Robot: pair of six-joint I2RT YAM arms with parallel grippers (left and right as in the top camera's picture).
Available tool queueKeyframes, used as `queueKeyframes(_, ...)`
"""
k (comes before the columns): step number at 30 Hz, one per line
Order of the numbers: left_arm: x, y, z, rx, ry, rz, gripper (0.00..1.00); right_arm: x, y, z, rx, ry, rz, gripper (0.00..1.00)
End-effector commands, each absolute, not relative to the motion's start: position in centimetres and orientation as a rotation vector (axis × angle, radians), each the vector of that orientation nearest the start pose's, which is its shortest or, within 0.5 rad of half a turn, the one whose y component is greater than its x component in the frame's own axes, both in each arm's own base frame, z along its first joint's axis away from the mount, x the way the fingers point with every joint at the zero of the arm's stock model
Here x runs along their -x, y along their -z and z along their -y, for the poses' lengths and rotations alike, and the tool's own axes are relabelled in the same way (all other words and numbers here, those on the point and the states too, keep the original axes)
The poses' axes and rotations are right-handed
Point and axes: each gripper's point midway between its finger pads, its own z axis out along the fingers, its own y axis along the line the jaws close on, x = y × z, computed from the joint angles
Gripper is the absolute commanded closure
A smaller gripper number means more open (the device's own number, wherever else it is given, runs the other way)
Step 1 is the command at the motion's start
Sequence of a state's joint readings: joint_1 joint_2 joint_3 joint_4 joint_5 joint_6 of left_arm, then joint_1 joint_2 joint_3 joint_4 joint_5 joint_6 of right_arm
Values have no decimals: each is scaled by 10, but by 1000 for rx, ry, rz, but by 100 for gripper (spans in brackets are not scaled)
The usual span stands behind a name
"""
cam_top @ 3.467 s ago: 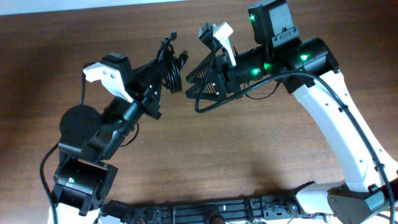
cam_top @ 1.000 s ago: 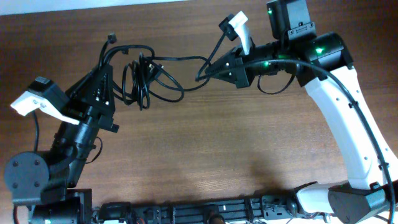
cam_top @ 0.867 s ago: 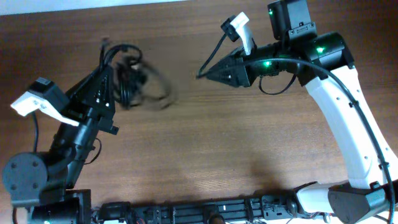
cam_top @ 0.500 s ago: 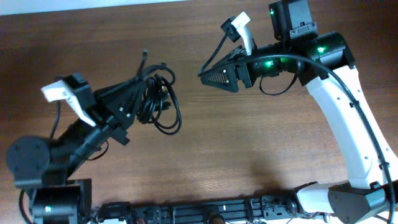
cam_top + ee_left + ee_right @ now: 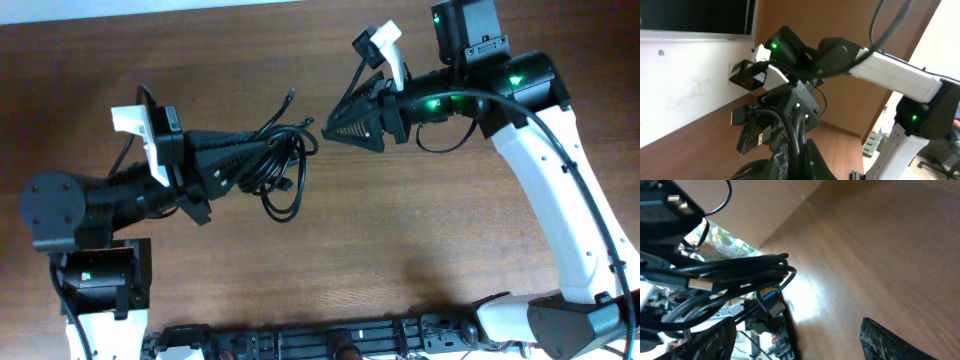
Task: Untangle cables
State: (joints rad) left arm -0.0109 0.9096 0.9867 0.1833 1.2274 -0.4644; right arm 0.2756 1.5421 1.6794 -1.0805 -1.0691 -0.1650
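The left end effector (image 5: 245, 162) is clamped almost fully shut on the cables (image 5: 282, 165), pinching the bundle where its strands gather. It seems to carry the bundle clear of the worktop (image 5: 400, 250) rather than let it lie there. The rest of the bundle spills out just ahead of its tips. Loose loops sag off to one side, and a thin strand with a plug end (image 5: 290, 95) pokes out to the other. The bundle's long axis runs roughly across the line this end effector points, straight toward the right end effector (image 5: 328, 127), which faces it tip to tip. From the right end effector the cables lie directly ahead, near but apart; its wrist view shows the strands crossing in front of the gap. Its jaws stand wide apart, holding and touching nothing. The right arm is the free one, so the coming move likely calls for it to reach forward and close on a single outer strand; catching several at once looks like the risk.
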Motion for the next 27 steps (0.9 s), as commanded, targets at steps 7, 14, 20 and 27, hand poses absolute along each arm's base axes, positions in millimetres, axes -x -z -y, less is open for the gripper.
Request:
queueKeyframes(7,-249,-459,154,-458,1344,-1468,100,-289,-357,-245,1107,-1265,-1863,23)
queueKeyframes(14,-260,-467,149,-329,1422,-1474,100,-281,-363,-264,1181,-1271,-1790,38)
queueKeyframes(20,-267,-465,148,-296,1425,-1482,100,-278,-366,-270,1205,-1272,-1761,39)
queueKeyframes(27,-282,-453,141,-163,1418,-1537,100,-307,-344,-258,1010,-1104,-2003,47)
